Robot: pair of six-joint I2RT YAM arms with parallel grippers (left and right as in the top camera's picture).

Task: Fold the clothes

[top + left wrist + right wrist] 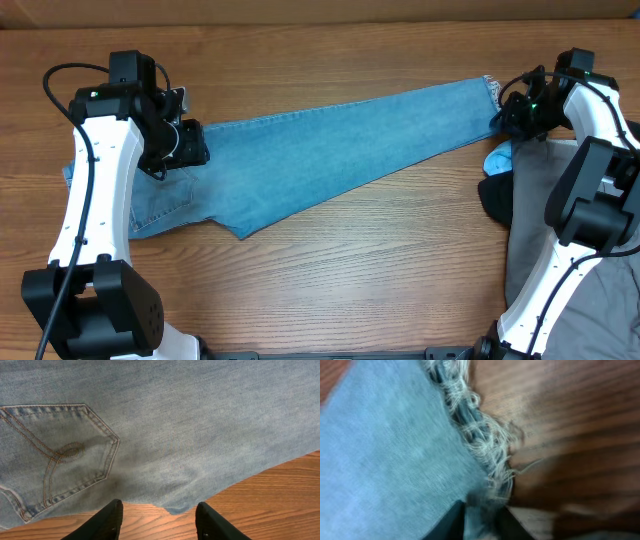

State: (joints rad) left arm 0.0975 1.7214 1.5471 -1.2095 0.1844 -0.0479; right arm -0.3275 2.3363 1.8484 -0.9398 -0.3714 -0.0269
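The light-blue jeans (330,150) lie flat and slanted across the wooden table, waist end at the left and frayed hem (490,88) at the far right. In the left wrist view a stitched back pocket (55,455) shows. My left gripper (159,522) stands open high above the denim, at the waist end (185,145). My right gripper (482,520) is at the hem (480,430), its fingers closed on a fold of denim beside the white fringe; that view is blurred. From overhead the right gripper (505,110) sits at the leg's end.
Plain grey trousers (530,180) lie at the right edge under my right arm. A small black garment (495,198) and a pale-blue one (498,158) lie just below the hem. Bare wood (350,290) spreads along the front.
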